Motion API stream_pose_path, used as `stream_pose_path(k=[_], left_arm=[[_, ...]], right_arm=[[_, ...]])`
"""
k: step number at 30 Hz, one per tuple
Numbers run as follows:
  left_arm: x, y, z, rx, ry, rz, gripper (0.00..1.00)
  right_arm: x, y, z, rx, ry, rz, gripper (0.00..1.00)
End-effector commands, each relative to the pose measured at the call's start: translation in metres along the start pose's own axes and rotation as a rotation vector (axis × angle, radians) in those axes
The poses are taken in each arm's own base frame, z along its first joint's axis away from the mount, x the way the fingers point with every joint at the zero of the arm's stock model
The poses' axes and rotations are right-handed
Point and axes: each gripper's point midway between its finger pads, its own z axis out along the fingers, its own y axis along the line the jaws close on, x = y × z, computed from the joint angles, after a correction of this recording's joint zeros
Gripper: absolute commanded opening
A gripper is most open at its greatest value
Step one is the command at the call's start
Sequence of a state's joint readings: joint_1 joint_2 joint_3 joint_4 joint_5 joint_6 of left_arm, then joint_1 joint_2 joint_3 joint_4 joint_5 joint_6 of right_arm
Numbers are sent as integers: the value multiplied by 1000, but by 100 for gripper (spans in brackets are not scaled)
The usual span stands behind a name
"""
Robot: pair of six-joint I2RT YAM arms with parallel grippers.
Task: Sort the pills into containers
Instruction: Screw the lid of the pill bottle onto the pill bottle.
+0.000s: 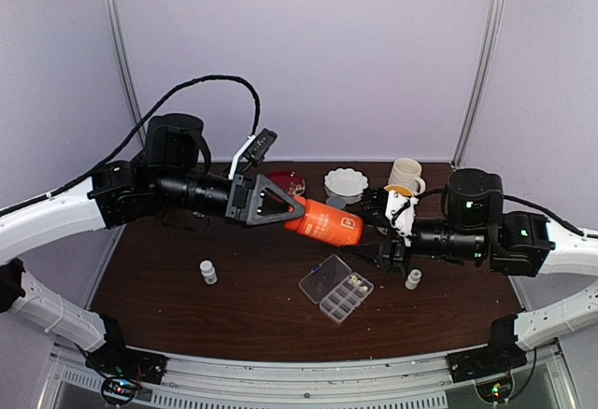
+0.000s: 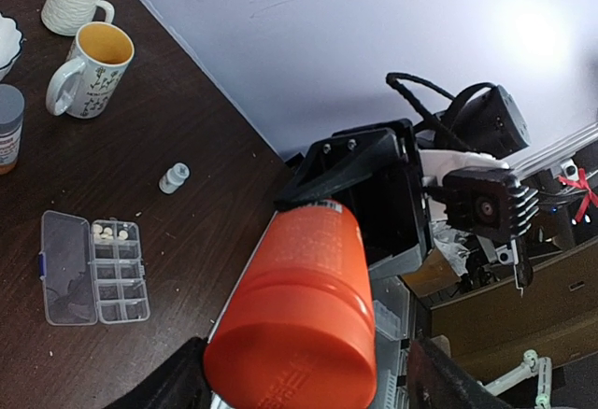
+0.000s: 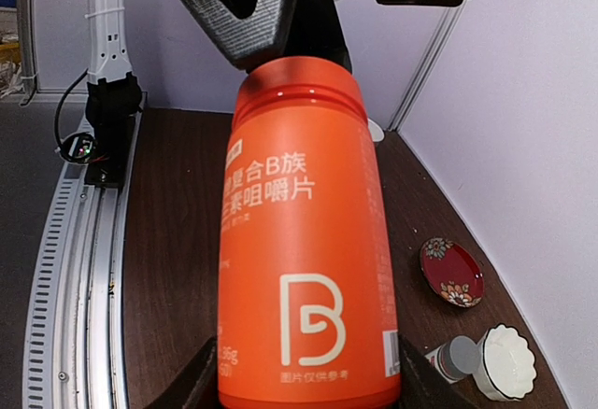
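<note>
Orange bottle (image 1: 327, 223) held aloft
Its base is clamped by the right gripper (image 3: 306, 383); its top is flanked by the left gripper (image 2: 301, 383), grip unclear. On the table (image 1: 159, 288) the clear organiser box (image 2: 93, 269) lies open, tiny white pills (image 2: 101, 232) in its end compartments (image 2: 129, 233)

The orange bottle (image 3: 308, 241) carries all the writing that can be read. Seen from the right wrist camera, its side bears white Chinese print in two lines: the upper ends in "合B族" and the lower in "素咀嚼片". The first characters of both curve out of sight around the left of the body. Below them stands a large white outlined "B" as the brand mark, and under it a row of tiny characters too small to make out. At the lower left edge a weight ends in "6g". From overhead the same white mark shows on the bottle, and from the left wrist a small white strip near its far end — both illegible
</note>
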State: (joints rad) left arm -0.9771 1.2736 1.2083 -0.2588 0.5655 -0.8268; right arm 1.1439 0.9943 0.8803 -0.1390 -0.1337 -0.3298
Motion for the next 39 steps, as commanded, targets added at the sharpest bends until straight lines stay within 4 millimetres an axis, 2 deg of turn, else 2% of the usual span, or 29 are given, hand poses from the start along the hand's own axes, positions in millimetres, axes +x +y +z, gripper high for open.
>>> stream_pose_path(k=[1, 3, 6, 8, 10, 12, 16, 19, 22, 26, 28, 31, 34, 39], left_arm=[[-4, -12, -4, 39, -15, 40, 72], [-3, -12, -4, 40, -14, 39, 70], [-3, -12, -3, 42, -9, 40, 58], [-1, -11, -2, 44, -3, 40, 47], [-1, -13, 0, 59, 6, 58, 28], [1, -18, 0, 86, 20, 99, 19], [2, -20, -4, 80, 13, 246, 19], [9, -26, -7, 121, 13, 436, 19], [16, -28, -9, 143, 11, 670, 18], [25, -26, -15, 138, 33, 1049, 7], [29, -27, -19, 149, 49, 1301, 2], [20, -25, -22, 81, 38, 1525, 1], [-1, -21, -23, -31, 31, 1663, 3], [3, -4, -20, -146, 175, 2027, 3]], right_arm=[[-22, -8, -5, 30, -56, 14, 0], [-21, -8, -5, 28, -55, 13, 0], [-20, -7, -5, 26, -50, 14, 0], [-20, -7, -5, 21, -49, 18, 0], [-20, -4, -4, 3, -44, 24, 0], [-22, 1, -4, -34, -40, 34, 0], [-35, 13, -3, -116, -71, 82, 0], [-47, 22, -6, -196, -117, 137, 0], [-55, 29, -11, -270, -146, 184, 0], [-62, 35, -17, -336, -179, 247, 0], [-64, 36, -18, -351, -197, 267, 0], [-64, 34, -19, -353, -206, 287, 0], [-63, 34, -18, -362, -200, 302, 0], [-66, 34, -17, -402, -202, 365, 0]])
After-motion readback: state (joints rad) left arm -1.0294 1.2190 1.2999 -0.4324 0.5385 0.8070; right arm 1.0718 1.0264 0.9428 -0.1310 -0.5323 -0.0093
